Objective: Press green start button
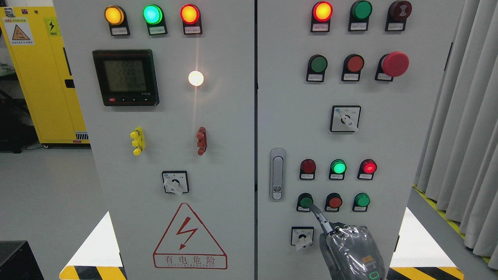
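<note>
The right hand (352, 249) is curled, holding nothing, one finger (317, 214) out and tip touching the green button (305, 202) low on the right panel — the press looks underway, release still left.

- We read "有电危险" inside the red triangular lightning warning sign (190, 238) low on the grey cabinet's left door (225, 155).
- Above it, the black digital meter (125, 77) shows rows like "220".
- The small button labels are too small for us to read.
</note>
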Controlling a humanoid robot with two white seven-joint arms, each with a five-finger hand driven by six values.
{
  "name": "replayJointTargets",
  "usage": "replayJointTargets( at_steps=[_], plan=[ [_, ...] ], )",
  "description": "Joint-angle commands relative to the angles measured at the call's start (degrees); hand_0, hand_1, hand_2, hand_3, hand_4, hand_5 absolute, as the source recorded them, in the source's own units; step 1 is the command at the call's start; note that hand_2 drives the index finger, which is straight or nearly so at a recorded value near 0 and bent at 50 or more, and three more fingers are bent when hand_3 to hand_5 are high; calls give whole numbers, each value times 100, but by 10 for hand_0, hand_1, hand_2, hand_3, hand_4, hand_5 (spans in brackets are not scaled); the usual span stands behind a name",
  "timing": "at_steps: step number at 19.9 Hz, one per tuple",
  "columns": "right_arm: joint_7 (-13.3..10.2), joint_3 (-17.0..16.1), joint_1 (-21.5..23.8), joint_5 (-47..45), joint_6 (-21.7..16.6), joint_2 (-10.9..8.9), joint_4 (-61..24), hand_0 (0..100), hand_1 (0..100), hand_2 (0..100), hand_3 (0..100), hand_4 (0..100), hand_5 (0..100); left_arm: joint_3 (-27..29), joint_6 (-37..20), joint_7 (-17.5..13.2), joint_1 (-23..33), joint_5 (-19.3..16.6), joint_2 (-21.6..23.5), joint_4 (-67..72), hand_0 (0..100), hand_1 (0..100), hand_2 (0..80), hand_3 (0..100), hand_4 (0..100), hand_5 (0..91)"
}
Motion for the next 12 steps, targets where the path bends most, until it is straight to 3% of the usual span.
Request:
replayJointTargets(
  at_steps=[1, 12],
  plan=[
    [0, 109, -104, 1, 13, -5, 229, 1000, 1000, 0, 807, 886, 949, 0, 4, 2, 0, 0, 0, 3, 120, 556, 0, 0, 0, 0],
    [123, 109, -183, -52, 22, -5, 343, 1000, 1000, 0, 808, 886, 949, 0, 4, 2, 0, 0, 0, -5, 120, 556, 0, 0, 0, 0]
  ],
)
